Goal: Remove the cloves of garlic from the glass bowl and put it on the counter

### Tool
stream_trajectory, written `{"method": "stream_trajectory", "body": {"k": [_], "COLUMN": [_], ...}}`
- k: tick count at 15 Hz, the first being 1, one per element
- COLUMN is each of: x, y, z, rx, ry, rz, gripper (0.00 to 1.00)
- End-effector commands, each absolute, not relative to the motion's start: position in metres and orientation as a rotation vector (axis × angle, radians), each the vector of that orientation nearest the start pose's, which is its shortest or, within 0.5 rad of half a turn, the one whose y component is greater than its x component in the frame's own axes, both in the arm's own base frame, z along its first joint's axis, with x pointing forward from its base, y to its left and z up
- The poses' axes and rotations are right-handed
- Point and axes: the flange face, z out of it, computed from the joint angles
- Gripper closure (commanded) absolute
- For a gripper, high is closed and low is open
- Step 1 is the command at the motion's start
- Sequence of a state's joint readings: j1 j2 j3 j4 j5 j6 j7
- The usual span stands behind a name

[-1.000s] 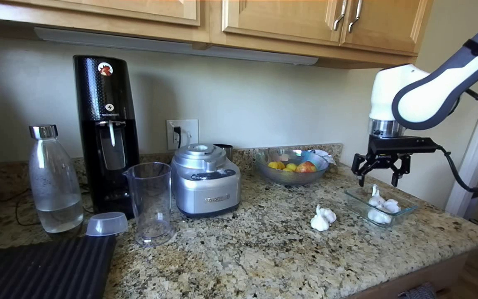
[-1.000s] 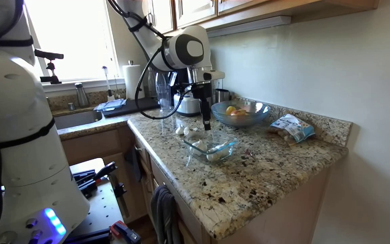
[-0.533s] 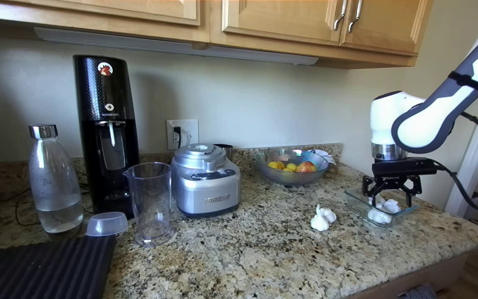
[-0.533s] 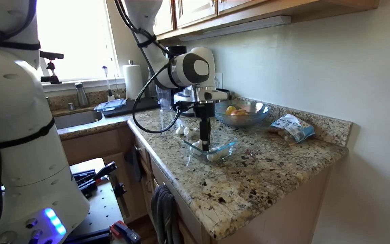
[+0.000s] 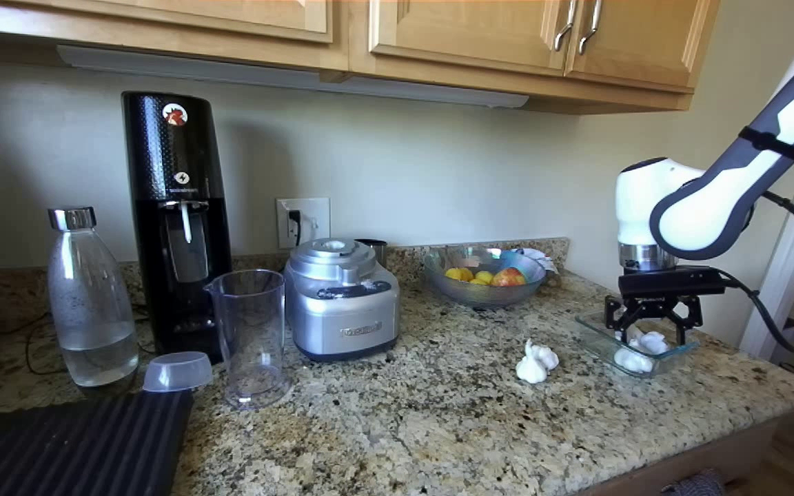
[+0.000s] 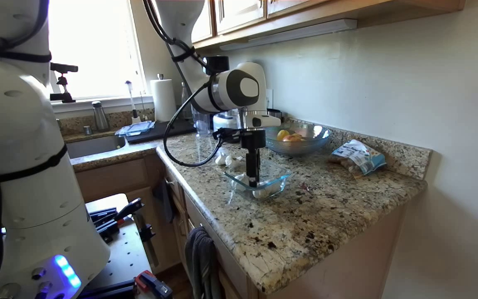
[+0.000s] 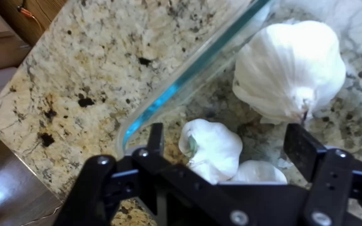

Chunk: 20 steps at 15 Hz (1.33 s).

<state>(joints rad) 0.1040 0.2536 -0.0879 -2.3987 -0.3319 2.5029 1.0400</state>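
Observation:
The glass bowl (image 5: 593, 337) stands near the end of the speckled granite counter (image 5: 397, 441), with several whitish pieces of garlic (image 7: 214, 149) in it. My gripper (image 7: 228, 141) is lowered into the bowl and stands open, its fingers (image 7: 302, 147) wide apart. Between them, in the wrist view, lies a white lump, with part of another behind it, cut off by the gripper's body. A larger garlic bulb (image 7: 289, 67) sits beyond the fingers, toward the view's upper right. Two more bulbs (image 5: 535, 364) rest on the counter beside the bowl.
A large bowl of fruit (image 5: 483, 295) stands against the wall, and a silver food processor (image 5: 345, 306) is left of it. A blue and white bag (image 6: 361, 157) lies behind the glass bowl. The counter's rounded edge (image 6: 222, 232) runs close by.
My gripper has come down from above the glass bowl to inside it, fingers still apart. The bowl has shifted slightly to the right in an exterior view.

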Motion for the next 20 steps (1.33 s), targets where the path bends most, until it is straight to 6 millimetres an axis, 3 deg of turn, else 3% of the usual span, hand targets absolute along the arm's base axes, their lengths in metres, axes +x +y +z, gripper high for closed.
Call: {"method": "stream_trajectory", "body": {"k": [1,5,11,12,13,19,20], "x": [0.478,0.477,0.474,0.474,0.473,0.467,0.466], "y": [0.005,0.002,-0.011,-0.011,-0.011,0.007,0.011], "z": [0.199,0.198,0.203,0.202,0.202,0.225,0.23], "rx": [-3.128,-3.119,-3.119,-3.122,-3.122,-3.099,-3.097], "ry": [1.202,1.144,1.106,1.1,1.094,1.048,1.031], "rz": [-0.014,-0.106,-0.198,-0.203,-0.204,-0.223,-0.235], "gripper": [0.33,0.59,0.51,0.59,0.76,0.91,0.88]}}
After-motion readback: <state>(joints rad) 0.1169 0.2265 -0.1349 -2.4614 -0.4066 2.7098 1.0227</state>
